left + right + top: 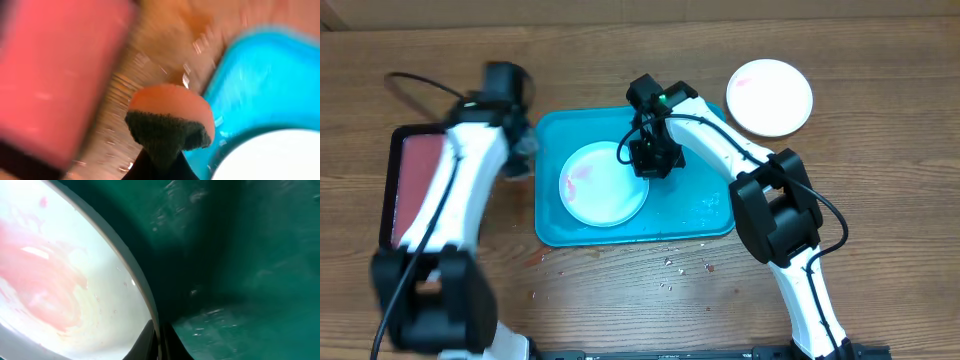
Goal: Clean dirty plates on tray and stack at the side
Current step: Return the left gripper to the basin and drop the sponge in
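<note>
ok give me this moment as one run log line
left gripper: shut on sponge beside tray | right gripper: shut on smeared plate rim, in tray | second plate: on table, off tray

The surface (620, 300) is brown wood, matt, with a plain grain. The tray (700, 215) looks like glossy plastic — droplets glint on it. The plate (610, 190) on it is smooth pale plastic, smeared red. The sponge (170, 127) has a coarse dark-green scouring layer — smoother orange foam behind.
</note>
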Tool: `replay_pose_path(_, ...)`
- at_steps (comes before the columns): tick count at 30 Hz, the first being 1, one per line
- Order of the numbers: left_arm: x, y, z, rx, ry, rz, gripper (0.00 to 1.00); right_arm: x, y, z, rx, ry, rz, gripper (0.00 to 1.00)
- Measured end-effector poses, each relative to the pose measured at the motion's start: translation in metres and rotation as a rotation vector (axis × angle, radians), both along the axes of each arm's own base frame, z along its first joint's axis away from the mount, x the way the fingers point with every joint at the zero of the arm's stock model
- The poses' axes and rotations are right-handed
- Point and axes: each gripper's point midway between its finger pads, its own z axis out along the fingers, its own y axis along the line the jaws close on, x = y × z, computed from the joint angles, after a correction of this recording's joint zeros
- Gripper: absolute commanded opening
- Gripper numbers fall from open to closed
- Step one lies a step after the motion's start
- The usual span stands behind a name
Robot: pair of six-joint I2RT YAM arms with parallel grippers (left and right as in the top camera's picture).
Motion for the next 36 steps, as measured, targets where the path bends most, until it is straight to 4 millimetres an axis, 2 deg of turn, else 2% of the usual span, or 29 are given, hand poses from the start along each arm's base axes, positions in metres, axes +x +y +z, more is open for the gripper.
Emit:
replay_pose_path(2, -0.001, 0.021, 0.025, 0.016, -0.067, 0.053, 0.04, 0.000, -0.001, 0.000, -0.003, -0.002, 0.000, 0.04)
replay_pose_path(5, -0.006, 0.053, 0.036, 0.027, -0.099, 0.137, 0.04, 0.001, -0.001, 0.000, -0.005, -0.004, 0.000, 0.04)
replay_pose_path(9, -0.016, 0.096, 0.018, 0.015, -0.060, 0.250, 0.04, 0.001, -0.001, 0.000, -0.005, -0.004, 0.000, 0.04)
replay_pose_path(14, -0.033, 0.133, -0.023, -0.041, 0.034, 0.359, 0.04, 0.000, -0.002, 0.000, -0.010, -0.002, 0.000, 0.04)
replay_pose_path(17, -0.038, 0.139, -0.046, -0.089, 0.082, 0.387, 0.04, -0.001, -0.003, 0.000, -0.013, 0.001, 0.000, 0.04)
replay_pose_path(20, -0.040, 0.143, -0.055, -0.111, 0.093, 0.405, 0.05, -0.001, -0.003, 0.000, -0.014, 0.001, 0.000, 0.04)
replay_pose_path(28, -0.045, 0.164, -0.056, -0.123, 0.066, 0.461, 0.04, -0.003, -0.005, 0.000, -0.023, 0.010, 0.000, 0.04)
replay_pose_path(32, -0.045, 0.174, -0.055, -0.130, 0.038, 0.483, 0.08, -0.004, -0.005, 0.000, -0.025, 0.013, -0.001, 0.04)
replay_pose_path(36, -0.043, 0.173, -0.059, -0.153, 0.029, 0.482, 0.11, -0.004, -0.005, 0.000, -0.025, 0.012, 0.000, 0.04)
